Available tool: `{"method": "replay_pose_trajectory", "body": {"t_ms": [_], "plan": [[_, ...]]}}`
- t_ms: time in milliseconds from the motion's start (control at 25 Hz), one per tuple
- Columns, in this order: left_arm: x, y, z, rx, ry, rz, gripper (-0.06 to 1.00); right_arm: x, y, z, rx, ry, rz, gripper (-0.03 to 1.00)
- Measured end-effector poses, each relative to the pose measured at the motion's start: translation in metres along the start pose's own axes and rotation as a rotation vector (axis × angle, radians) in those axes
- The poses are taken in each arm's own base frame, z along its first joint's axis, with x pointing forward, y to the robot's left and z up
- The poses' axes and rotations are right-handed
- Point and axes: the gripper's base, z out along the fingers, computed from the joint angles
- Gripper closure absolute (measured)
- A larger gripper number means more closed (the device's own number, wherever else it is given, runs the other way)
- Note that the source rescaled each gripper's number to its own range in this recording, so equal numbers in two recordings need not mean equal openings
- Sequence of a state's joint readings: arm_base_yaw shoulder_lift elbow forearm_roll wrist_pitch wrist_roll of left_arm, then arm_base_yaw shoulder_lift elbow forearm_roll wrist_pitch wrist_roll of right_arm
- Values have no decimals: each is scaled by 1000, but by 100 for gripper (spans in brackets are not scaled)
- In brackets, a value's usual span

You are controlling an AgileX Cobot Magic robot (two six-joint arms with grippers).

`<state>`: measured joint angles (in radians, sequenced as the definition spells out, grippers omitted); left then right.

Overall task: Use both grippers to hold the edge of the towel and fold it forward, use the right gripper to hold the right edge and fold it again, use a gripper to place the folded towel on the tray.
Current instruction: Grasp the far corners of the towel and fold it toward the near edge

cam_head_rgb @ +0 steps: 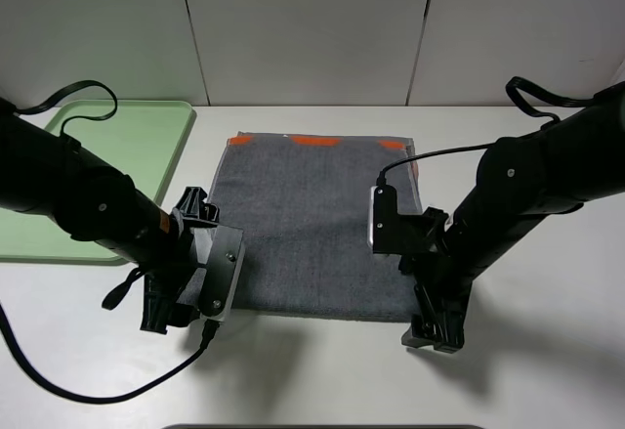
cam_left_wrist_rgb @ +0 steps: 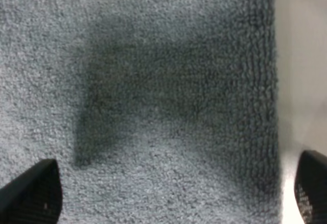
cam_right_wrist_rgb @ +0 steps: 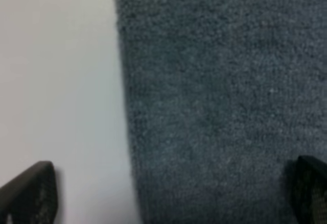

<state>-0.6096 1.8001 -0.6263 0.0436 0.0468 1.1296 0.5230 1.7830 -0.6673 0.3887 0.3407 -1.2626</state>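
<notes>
Both grippers were sitting wide open over the towel (cam_head_rgb: 312, 224) here, nothing grabbed yet. On the left gripper (cam_left_wrist_rgb: 171, 203), one finger (cam_left_wrist_rgb: 33, 193) was over the cloth and the other hung past the near hem over bare table, so the corner strip lay right between them. Same deal with the right gripper (cam_right_wrist_rgb: 168, 198): one finger over the table (cam_head_rgb: 547, 351), one over the cloth, hem in between. The towel itself was spread flat, orange stripes at the far end, away from both sets of fingers. If I had to call it, this was the pre-grasp for the first fold. Doing it well meant dropping both straight down, pinching just the hem and not a fat bunch of terry, closing together, then lifting evenly so the fold didn't go crooked. The surface was a plain white tabletop, smooth, so the cloth could slide if dragged. The green tray (cam_head_rgb: 107, 155) sat out beyond the left fingers, apart from the towel, with pale wall panels (cam_head_rgb: 312, 28) behind.
</notes>
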Motion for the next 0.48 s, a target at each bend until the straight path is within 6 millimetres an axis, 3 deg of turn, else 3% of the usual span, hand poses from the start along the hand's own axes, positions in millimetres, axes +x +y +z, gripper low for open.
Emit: {"method": "replay_pose_trajectory", "body": {"t_ms": [480], "plan": [[0, -1, 0, 11, 5, -3, 4, -1, -2, 0, 21, -14, 19, -3]]}}
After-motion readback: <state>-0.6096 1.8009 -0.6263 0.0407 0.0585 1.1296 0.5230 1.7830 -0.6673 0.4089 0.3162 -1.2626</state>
